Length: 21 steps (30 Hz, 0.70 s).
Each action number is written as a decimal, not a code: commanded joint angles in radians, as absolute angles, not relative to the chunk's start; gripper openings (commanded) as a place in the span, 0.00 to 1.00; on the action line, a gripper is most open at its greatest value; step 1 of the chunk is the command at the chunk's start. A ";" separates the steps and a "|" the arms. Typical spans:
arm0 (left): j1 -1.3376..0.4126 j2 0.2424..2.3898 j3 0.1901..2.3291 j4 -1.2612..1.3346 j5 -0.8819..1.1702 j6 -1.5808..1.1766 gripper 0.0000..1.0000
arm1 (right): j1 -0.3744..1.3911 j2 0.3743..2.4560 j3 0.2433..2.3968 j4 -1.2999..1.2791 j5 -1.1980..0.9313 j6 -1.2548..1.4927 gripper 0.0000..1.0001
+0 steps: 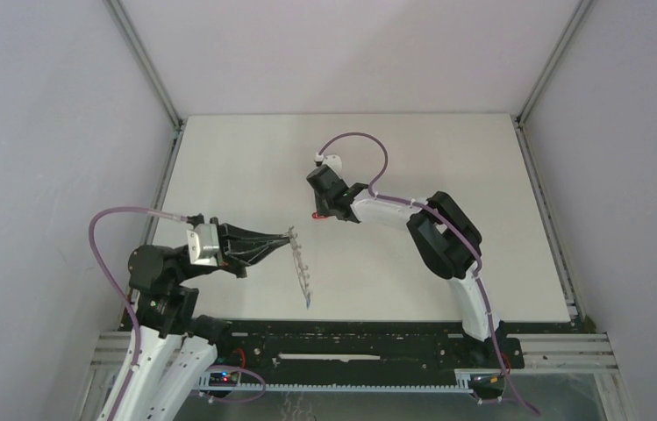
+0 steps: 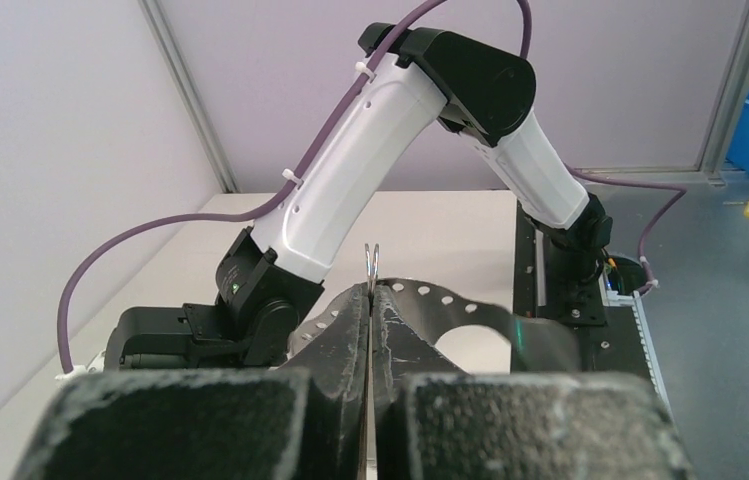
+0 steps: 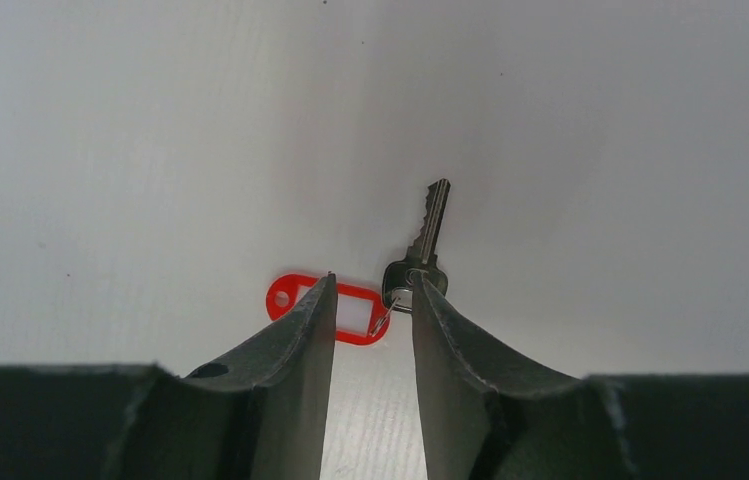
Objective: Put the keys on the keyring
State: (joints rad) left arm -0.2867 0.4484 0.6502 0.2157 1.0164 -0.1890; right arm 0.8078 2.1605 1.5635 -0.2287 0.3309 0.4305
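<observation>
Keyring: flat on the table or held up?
Held up. The left tool is shut on the keyring, which shows edge-on from above. Whether its lower end touches the table: cannot tell.

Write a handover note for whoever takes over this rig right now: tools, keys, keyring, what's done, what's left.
Tools: the left tool is shut on the keyring, held on edge. The right tool is partly open, low over the table, straddling the link between the red key tag and its metal key; nothing is gripped.
Done: the blue key appears to hang at the ring's lower end.
Left: grip the red-tagged key, carry it over, thread it on.
</observation>
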 commanded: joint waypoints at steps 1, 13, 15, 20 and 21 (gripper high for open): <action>-0.279 0.440 0.656 0.260 0.995 -0.216 0.00 | 0.809 2.179 1.586 -0.238 0.343 0.472 0.41; -0.279 0.443 0.661 0.270 0.991 -0.218 0.00 | 0.804 2.198 1.580 -0.234 0.344 0.487 0.19; -0.279 0.443 0.661 0.270 0.992 -0.219 0.00 | 0.801 2.194 1.575 -0.226 0.343 0.490 0.17; -0.279 0.442 0.665 0.268 0.996 -0.219 0.00 | 0.797 2.182 1.564 -0.216 0.351 0.488 0.11; -0.279 0.442 0.665 0.268 0.996 -0.219 0.00 | 0.796 2.180 1.560 -0.210 0.355 0.485 0.09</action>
